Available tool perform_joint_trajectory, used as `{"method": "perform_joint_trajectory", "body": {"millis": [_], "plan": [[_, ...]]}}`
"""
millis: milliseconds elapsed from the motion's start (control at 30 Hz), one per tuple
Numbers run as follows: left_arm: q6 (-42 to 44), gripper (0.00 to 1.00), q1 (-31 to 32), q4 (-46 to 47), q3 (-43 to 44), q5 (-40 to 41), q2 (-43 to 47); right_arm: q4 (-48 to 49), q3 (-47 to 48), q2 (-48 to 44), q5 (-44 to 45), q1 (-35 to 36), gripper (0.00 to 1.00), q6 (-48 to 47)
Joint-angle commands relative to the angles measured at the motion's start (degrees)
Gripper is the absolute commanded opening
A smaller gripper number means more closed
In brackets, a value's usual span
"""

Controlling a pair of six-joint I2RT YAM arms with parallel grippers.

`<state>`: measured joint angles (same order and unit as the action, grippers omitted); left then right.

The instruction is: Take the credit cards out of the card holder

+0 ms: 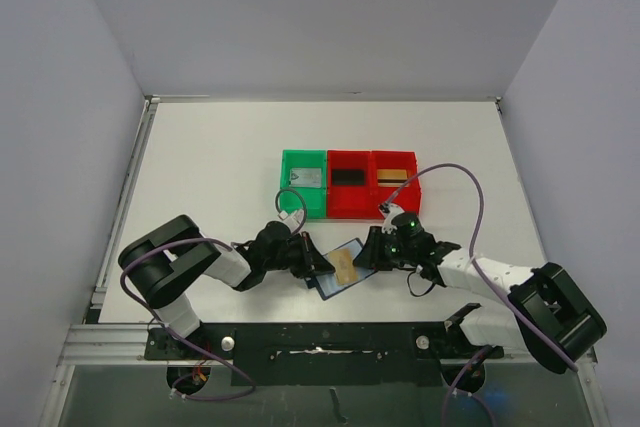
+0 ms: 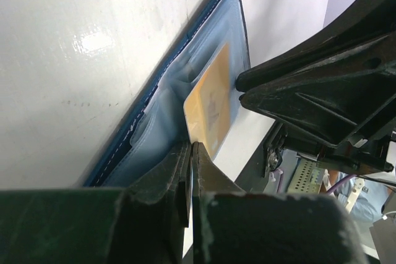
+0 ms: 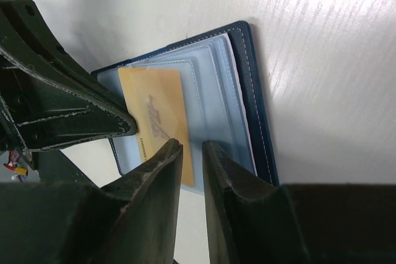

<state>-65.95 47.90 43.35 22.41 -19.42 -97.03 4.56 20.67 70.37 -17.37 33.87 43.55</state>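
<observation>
- Top view: the holder lies open on the desk, lower centre. Both arms reach low and inward to it from either side. Three cards lie in the trays above.
- Left wrist view: the left end effector, at the bottom, is clenched at the orange card's edge, probably to draw it out. The card sits in a clear pocket at centre.
- Right wrist view: the right end effector, at the bottom, is released. Its fingers are slightly parted astride the card's corner, apparently lined up to pinch it out.

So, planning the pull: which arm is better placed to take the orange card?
Left. The right gripper, open, sits at the orange card; left gripper is shut on the card's edge.
</observation>
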Motion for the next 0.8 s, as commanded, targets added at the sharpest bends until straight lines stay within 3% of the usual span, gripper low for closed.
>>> {"method": "perform_joint_trajectory", "body": {"millis": [0,200,467,633,767], "plan": [[2.24,0.0,-0.21,-1.97,0.9,-0.53,0.95,-4.75,1.9,-3.01,1.21,0.5,0.24,-1.18],[3.37,0.0,-0.26,-4.35,1.68,-0.07,1.79,-4.46,6.9,-3.76,-0.13,1.93,0.26,-1.06],[2.94,0.01,-0.16,-3.11,2.17,-0.34,1.41,-2.75,7.5,5.61,1.66,3.8,0.28,-0.19],[1.56,0.14,0.0,-0.91,1.46,1.04,2.11,-3.64,3.79,6.49,4.06,3.46,0.24,1.4],[2.97,0.23,1.57,-4.94,3.97,3.86,2.23,-0.92,1.54,4.36,3.24,3.49,0.24,2.48]]}}
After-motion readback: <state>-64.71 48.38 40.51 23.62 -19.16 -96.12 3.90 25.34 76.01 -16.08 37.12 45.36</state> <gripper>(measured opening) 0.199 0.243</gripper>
